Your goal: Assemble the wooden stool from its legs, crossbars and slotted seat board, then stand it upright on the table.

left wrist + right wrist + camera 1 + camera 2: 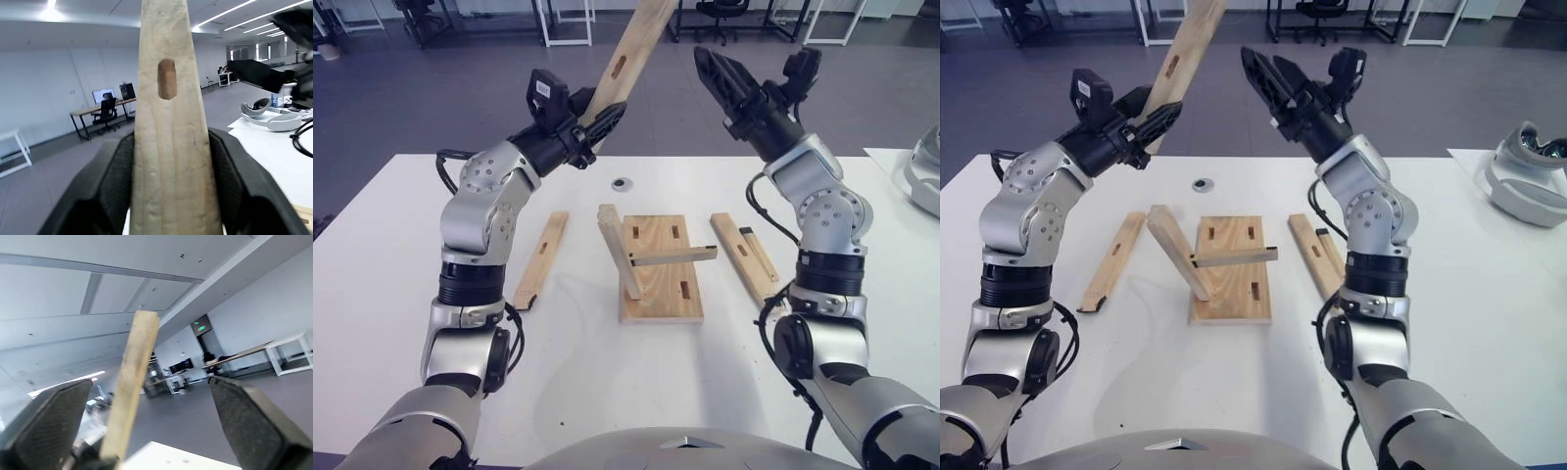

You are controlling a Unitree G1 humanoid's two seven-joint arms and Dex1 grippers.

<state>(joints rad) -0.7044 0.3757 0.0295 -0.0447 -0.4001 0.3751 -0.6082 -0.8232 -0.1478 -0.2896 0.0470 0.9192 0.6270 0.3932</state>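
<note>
Grey office floor is stretching behind a white table that is filling the lower frame. At upper left, my left gripper is pinching a pale, grainy wooden leg, a flat bar with an oval slot, slanting up toward the top centre. At upper right of centre, my right gripper is hanging in the air, its black fingers spread wide. At centre, the rectangular slotted seat board is lying flat. A tilted second leg is leaning at its left edge, with a crossbar sticking out of it. One loose slat is lying to the left, and more slats to the right.
</note>
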